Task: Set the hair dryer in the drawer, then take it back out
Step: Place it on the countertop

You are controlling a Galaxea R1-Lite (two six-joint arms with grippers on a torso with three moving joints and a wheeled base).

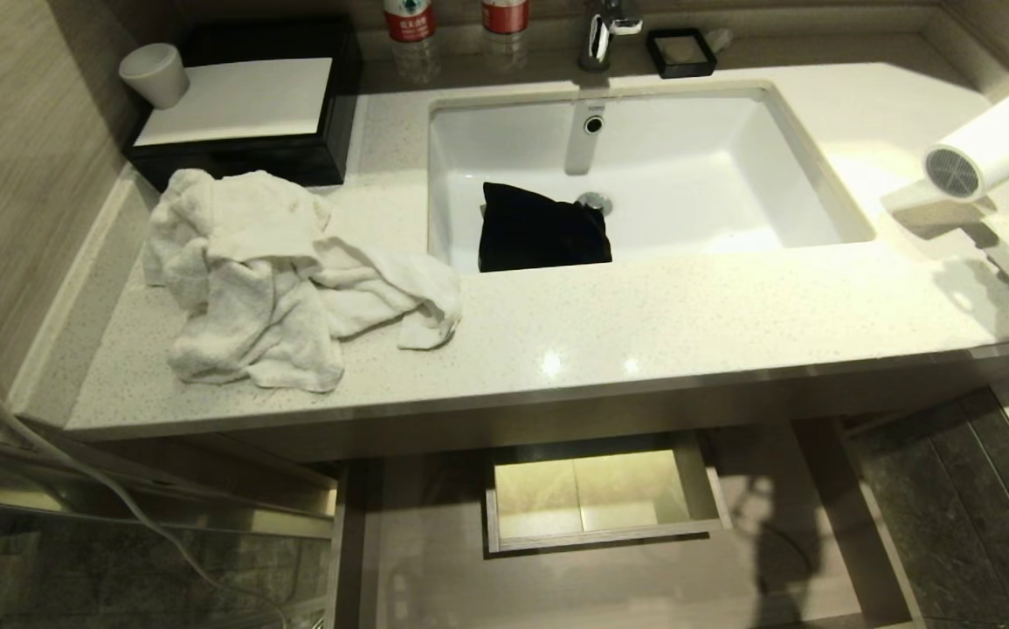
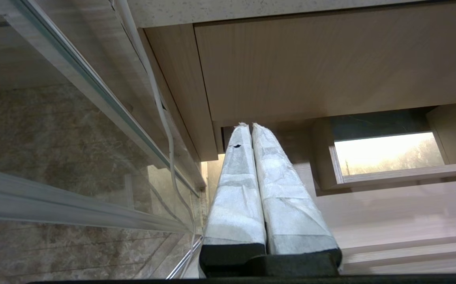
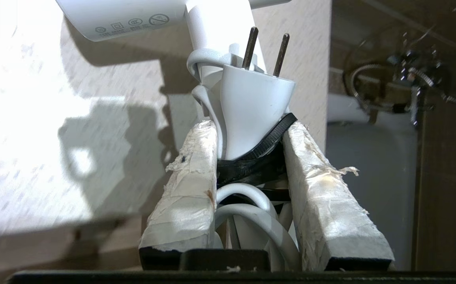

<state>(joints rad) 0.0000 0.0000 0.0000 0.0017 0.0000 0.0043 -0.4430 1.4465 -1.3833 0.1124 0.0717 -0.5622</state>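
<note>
One relation governs what comes next: the hair dryer (image 1: 989,144) hangs high at the right edge of the head view, above the right end of the surface (image 1: 644,332), while the drawer (image 1: 434,550) stands pulled open below the surface's front lip, lower and to the left of it. The barrel's long axis runs slantwise, its grilled end pointing toward the sink (image 1: 653,175). So the dryer must, as I judge it, travel down onto the right end of the surface, beside the sink, and be let go there. A white towel (image 1: 277,279) lies on the left of the surface and a black pouch (image 1: 543,229) in the sink, both well apart from that path.

From the left wrist, the left claw (image 2: 247,126) shows its wrapped fingers (image 2: 235,197) pressed together with nothing between them, low beside the cabinet, near the drawer's left end. It is nearer the drawer yet idle.

From the right wrist, the right claw (image 3: 249,126) is narrowed onto the dryer's bundled white cord and plug (image 3: 251,106), the prongs pointing away from the wrist and the barrel crossing beyond the fingertips, clear of the surface below. The right arm alone carries the load; the grip sits on the cord bundle by the handle, so the barrel may swing during the descent.
</note>
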